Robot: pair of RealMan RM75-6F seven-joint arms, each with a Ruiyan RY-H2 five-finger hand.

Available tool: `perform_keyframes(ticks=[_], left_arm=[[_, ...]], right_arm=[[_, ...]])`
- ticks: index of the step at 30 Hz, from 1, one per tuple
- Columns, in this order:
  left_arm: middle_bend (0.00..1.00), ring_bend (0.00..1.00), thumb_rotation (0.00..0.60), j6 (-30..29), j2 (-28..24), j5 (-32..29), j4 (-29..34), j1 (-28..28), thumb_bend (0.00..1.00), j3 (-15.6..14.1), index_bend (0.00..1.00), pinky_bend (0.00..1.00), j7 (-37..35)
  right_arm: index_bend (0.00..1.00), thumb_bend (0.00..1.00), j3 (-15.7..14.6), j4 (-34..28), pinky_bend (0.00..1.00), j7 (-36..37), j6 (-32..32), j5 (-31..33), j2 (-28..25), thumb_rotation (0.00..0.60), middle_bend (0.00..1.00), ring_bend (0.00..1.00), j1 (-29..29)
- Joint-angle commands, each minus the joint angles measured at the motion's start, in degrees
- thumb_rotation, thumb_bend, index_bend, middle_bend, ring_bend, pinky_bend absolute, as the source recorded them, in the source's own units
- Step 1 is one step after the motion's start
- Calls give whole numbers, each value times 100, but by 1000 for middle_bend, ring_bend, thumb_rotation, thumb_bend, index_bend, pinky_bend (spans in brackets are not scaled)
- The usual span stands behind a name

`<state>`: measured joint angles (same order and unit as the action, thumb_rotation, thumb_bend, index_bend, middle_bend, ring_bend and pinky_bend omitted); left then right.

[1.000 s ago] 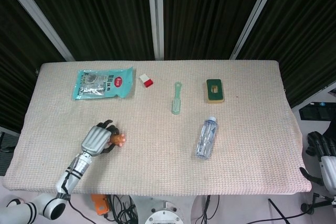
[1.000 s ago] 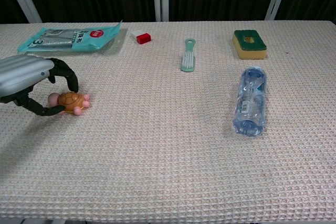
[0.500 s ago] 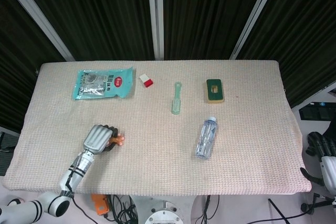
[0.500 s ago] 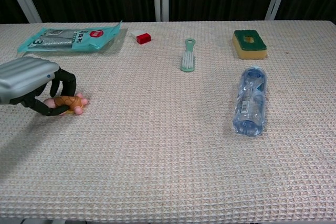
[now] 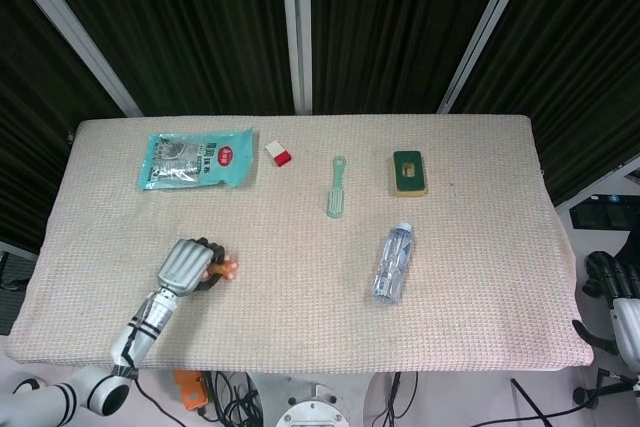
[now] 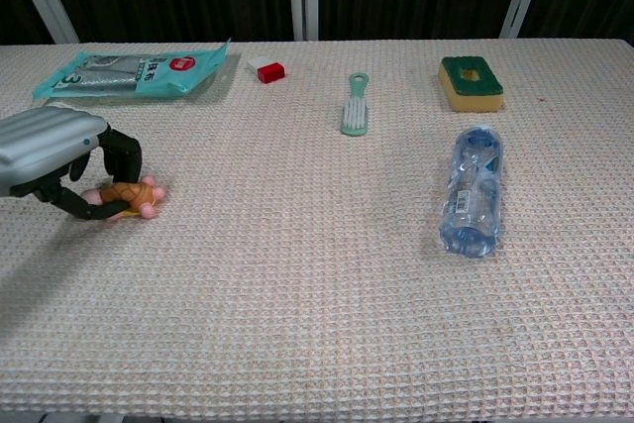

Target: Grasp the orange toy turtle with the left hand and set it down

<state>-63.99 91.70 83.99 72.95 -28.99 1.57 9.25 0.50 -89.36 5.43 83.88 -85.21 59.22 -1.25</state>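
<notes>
The orange toy turtle (image 6: 127, 195) with pink feet lies on the cloth at the near left; in the head view only its orange-pink end (image 5: 224, 268) shows past the fingers. My left hand (image 6: 61, 158) (image 5: 186, 266) has its dark fingers curled around the turtle and grips it against the table. My right hand (image 5: 622, 299) hangs off the table's right edge, low at the frame border; how its fingers stand is unclear.
A teal snack packet (image 5: 195, 159) lies at the back left, a small red and white block (image 5: 277, 153) beside it. A green brush (image 5: 337, 187), a yellow-green sponge (image 5: 409, 172) and a lying water bottle (image 5: 393, 262) occupy the middle and right.
The left hand's fingers have eased slightly open around the turtle. The turtle shifted slightly toward the hand.
</notes>
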Motion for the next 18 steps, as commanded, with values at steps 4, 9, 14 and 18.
perform_keyframes(ticks=[4, 9, 14, 18], left_arm=[[219, 82, 600, 41, -192, -31, 252, 10, 220, -35, 250, 323, 123], [216, 75, 600, 82, -303, -89, 470, 11, 211, -27, 243, 312, 210], [275, 103, 600, 143, -284, -178, 521, -18, 211, 21, 294, 326, 301], [332, 147, 600, 299, -209, -300, 458, -62, 220, 25, 332, 336, 435]], right_arm=[[0, 136, -5, -23, 0, -21, -26, 11, -5, 600, 0, 0, 7], [0, 137, -7, -28, 0, -28, -36, 12, -4, 600, 0, 0, 10], [0, 136, -10, -24, 0, -25, -37, 12, -3, 600, 0, 0, 7], [0, 137, -10, -17, 0, -18, -58, 31, -1, 600, 0, 0, 11]])
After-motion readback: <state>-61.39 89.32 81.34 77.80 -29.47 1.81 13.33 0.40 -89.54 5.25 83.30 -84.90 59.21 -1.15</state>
